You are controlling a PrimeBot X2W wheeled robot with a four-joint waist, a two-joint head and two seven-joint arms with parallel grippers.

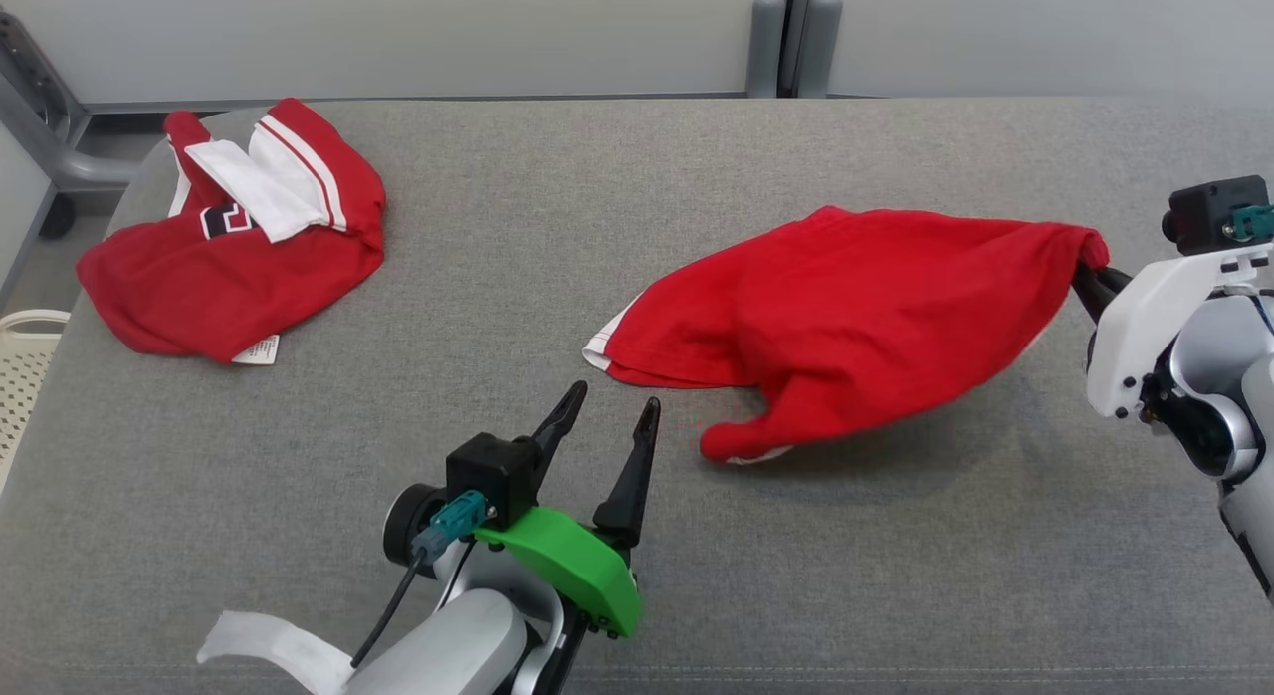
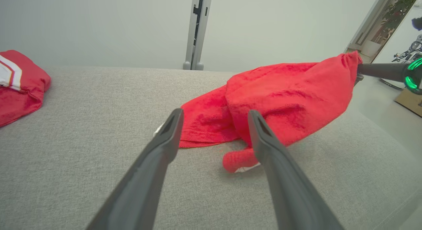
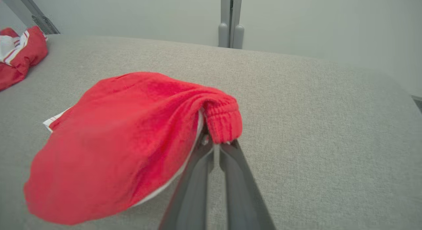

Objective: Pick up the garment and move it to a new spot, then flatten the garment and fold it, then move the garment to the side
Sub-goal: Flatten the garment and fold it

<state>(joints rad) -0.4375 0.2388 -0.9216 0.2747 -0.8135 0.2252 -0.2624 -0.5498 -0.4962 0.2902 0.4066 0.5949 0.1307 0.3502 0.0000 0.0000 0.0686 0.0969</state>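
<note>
Garment [image 1: 846, 317] — one end pinched by right gripper [image 3: 214, 147] — trails toward spread left gripper [image 1: 614, 396].

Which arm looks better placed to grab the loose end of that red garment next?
Probably left. The left gripper stands open beside the drooping end of the red garment, while the right gripper is shut on its ribbed edge, holding that side up.

My head camera looks down at the grey table [image 1: 637, 177] from its near edge. The left wrist camera sits low, facing the far edge; the right one looks in from the right edge. All share the red garment [image 1: 846, 307].
</note>
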